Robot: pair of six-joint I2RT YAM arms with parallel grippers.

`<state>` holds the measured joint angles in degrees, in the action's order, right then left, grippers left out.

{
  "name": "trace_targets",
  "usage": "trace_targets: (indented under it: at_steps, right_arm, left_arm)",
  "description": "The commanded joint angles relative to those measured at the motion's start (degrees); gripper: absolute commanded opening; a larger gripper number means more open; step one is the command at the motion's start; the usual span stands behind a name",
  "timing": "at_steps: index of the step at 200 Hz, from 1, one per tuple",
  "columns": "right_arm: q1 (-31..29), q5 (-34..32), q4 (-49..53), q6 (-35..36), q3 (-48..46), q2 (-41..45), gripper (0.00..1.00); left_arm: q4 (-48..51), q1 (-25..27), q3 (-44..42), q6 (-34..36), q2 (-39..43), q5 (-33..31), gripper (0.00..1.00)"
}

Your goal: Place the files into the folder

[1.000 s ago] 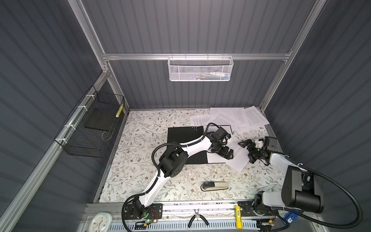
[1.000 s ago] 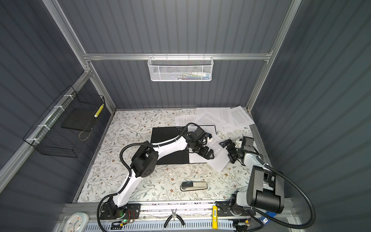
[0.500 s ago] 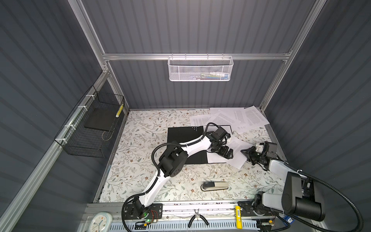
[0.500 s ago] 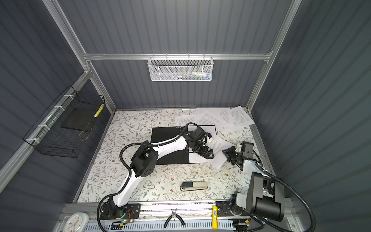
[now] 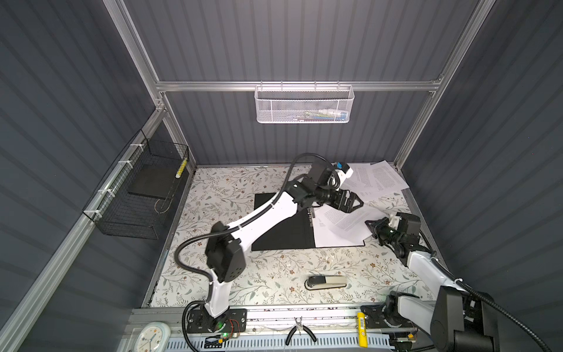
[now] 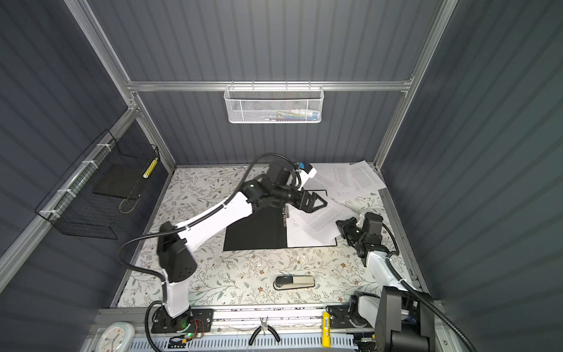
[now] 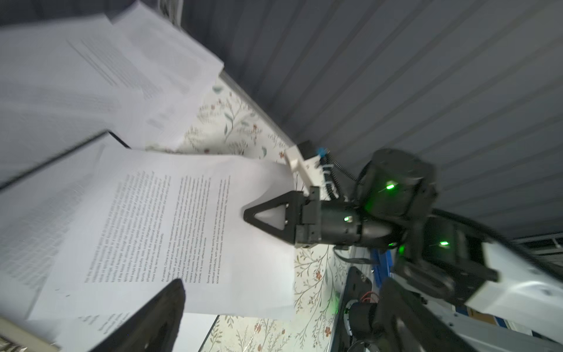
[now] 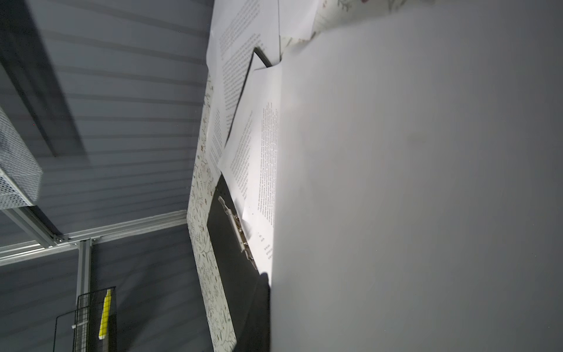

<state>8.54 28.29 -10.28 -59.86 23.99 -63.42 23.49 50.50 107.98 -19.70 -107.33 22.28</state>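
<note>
The right pincer [image 7: 247, 214] was clamped on the edge of a sheet [image 7: 182, 219] lying askew over the open folder [image 5: 286, 234]; the left pincer [image 5: 352, 203] hung wide open well above it

Both top views look down on the whole table [image 5: 274, 268]; wrist views closely share one sheet [image 7: 182, 228].

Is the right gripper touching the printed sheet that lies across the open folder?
Touching. The left wrist view shows the right gripper shut on the edge of the sheet, with its finger overlapping the paper.
</note>
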Motion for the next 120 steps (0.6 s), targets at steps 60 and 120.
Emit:
trace_targets:
  at_steps: [60, 120]
  right_arm:
    - [-9.85, -14.72, -16.44, -9.36, 2.76, -9.76, 0.00]
    - [-20.31, -30.97, -26.12, -12.29, -2.75, -12.67, 0.00]
  left_arm:
    - [8.50, -3.37, -19.74, 3.59, 18.57, -13.31, 1.00]
    - [14.94, -4.11, -33.29, 9.34, 26.73, -20.04, 1.00]
